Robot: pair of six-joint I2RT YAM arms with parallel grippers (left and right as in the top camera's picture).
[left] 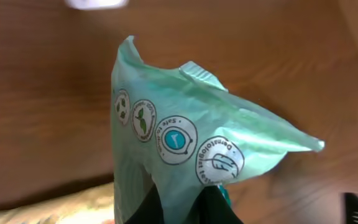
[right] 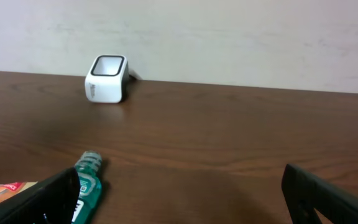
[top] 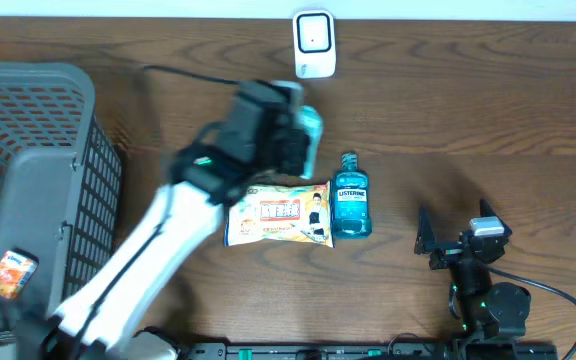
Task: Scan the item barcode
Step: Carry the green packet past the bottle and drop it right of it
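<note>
A pale green packet (left: 191,143) with round printed badges hangs above the table, pinched at its lower end by my left gripper (left: 180,208), which is shut on it. From overhead the packet (top: 311,133) sticks out past the left gripper (top: 293,140), some way in front of the white barcode scanner (top: 314,44) at the table's far edge. In the right wrist view the scanner (right: 107,79) stands upright against the wall. My right gripper (top: 448,240) is held above the table at the front right, its fingers wide open around nothing (right: 182,205). No barcode shows on the packet.
A blue Listerine bottle (top: 350,198) lies beside an orange-and-white snack packet (top: 280,213) at mid table. A grey mesh basket (top: 28,180) at the left holds an orange item (top: 10,272). The bottle (right: 87,180) lies just beyond my right gripper's left finger.
</note>
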